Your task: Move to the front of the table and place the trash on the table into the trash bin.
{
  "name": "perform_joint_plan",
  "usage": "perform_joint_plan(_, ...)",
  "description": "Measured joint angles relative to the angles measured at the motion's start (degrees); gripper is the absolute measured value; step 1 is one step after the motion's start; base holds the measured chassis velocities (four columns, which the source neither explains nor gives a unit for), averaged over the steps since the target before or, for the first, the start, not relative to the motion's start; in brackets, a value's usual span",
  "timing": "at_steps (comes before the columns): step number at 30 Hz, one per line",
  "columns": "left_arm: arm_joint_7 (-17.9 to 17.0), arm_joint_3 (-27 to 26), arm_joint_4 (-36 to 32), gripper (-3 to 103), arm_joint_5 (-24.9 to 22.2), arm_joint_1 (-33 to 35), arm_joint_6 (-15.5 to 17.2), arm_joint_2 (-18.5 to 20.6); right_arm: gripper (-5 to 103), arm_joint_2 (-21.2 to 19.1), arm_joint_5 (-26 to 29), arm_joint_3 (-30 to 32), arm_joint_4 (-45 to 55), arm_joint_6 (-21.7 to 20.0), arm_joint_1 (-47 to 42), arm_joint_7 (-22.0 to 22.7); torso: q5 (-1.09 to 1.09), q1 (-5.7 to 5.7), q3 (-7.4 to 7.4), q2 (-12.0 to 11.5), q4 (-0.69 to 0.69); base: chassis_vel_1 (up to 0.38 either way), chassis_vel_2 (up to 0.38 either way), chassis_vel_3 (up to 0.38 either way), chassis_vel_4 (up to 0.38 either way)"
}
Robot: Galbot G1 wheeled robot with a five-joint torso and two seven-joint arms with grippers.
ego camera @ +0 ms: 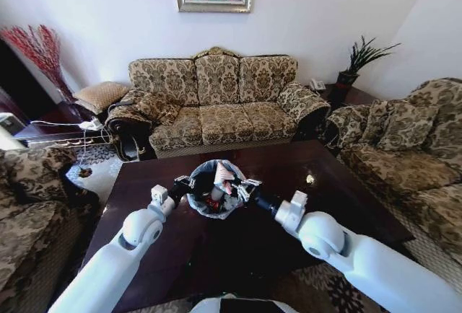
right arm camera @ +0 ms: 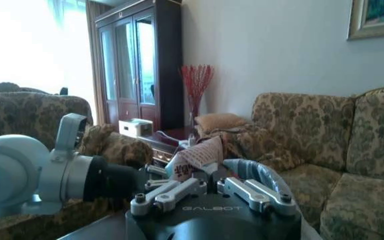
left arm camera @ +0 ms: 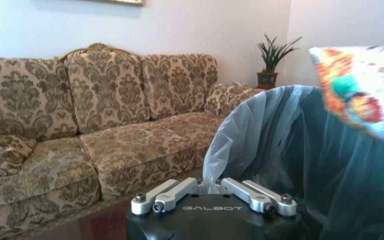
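A: Item, trash bin (ego camera: 214,192): black, round, pale liner folded over the rim. Location?

B: On the dark worktop (ego camera: 339,197), central, in front of the middle sofa (ego camera: 216,104). The two arms bracket it, left pincer (ego camera: 180,185) against its left rim, right pincer (ego camera: 249,190) against its right rim.

A: Contents?

B: Trash (ego camera: 220,182) already inside that I cannot sort; a red-and-white wrapper above the mouth, not yet inside. The worktop surface around the bin carries one small pale spot, too small to identify.

A: State of the left pincer?

B: From its wrist, the liner wall sits directly ahead of the fingers (left arm camera: 168,194), which lie close together with the bag edge seemingly between them; whether they actually pinch it I cannot tell.

A: Right pincer?

B: Fingers (right arm camera: 172,192) drawn in, the wrapper just beyond their tips at the bin's rim; grip or no grip, I cannot tell.

A: Governing relation?

B: The bin lies between the pincers, equally near each; the wrapper's long axis stands roughly upright, nearer the right one.
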Motion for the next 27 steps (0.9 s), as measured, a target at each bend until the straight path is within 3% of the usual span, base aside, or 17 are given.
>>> perform_joint_plan(8, 0.1, -0.7, -0.7, 1, -0.1, 0.8, 0.0, 0.0, 8, 0.3, 1.0, -0.9, -0.6, -0.6, 1.8, 1.0, 0.00, 0.00, 0.00, 0.0, -0.02, 0.000, 0.000, 0.000, 0.000)
perform_joint_plan(13, 0.2, -0.6, -0.7, 1, 0.0, 0.7, 0.0, -0.4, 21, 0.3, 0.7, -0.8, -0.3, -0.7, 1.0, 1.0, -0.01, 0.00, 0.00, 0.0, -0.02, 0.000, 0.000, 0.000, 0.000)
perform_joint_plan(14, 0.2, -0.6, -0.6, 1, 0.0, 0.7, -0.1, -0.5, 32, 0.3, 0.2, -0.6, -0.3, -0.7, 0.5, 0.9, -0.01, 0.00, 0.00, 0.0, -0.02, 0.000, 0.000, 0.000, 0.000)
perform_joint_plan(16, 0.2, -0.6, -0.6, 1, 0.0, 0.7, -0.1, -0.6, 32, 0.3, -0.3, -0.3, -0.4, -0.6, -0.1, 0.7, -0.01, 0.00, 0.00, 0.0, -0.02, 0.000, 0.000, 0.000, 0.000)
perform_joint_plan(18, 0.2, -0.6, -0.6, 1, 0.0, 0.7, -0.1, -0.5, 42, 0.0, -1.1, 0.5, -0.5, -0.3, -1.6, 0.3, 0.00, 0.00, 0.00, 0.0, -0.02, 0.000, 0.000, 0.000, 0.000)
perform_joint_plan(20, 0.2, -0.7, -0.5, 1, 0.0, 0.7, -0.1, -0.5, 42, -0.1, -1.3, 0.9, -0.5, -0.3, -2.2, 0.2, 0.00, 0.00, 0.00, 0.0, -0.03, 0.000, 0.000, 0.000, 0.000)
perform_joint_plan(21, 0.2, -0.7, -0.5, 1, 0.0, 0.7, -0.1, -0.4, 53, -0.2, -1.4, 1.2, -0.5, -0.2, -2.6, 0.2, 0.00, 0.00, 0.00, 0.0, -0.03, 0.000, 0.000, 0.000, 0.000)
perform_joint_plan(23, 0.2, -0.7, -0.3, 1, 0.0, 0.6, -0.1, -0.3, 64, -0.3, -1.6, 2.6, -0.2, 0.1, -3.8, 0.4, 0.00, 0.00, 0.00, 0.0, -0.02, 0.000, 0.000, 0.000, 0.000)
perform_joint_plan(27, 0.1, -0.9, 0.4, 1, 0.1, 0.5, -0.2, -0.7, 75, -0.6, -1.6, 5.3, 1.6, 0.3, -5.5, 2.8, 0.00, 0.00, 0.00, 0.0, -0.02, 0.000, 0.000, 0.000, 0.000)
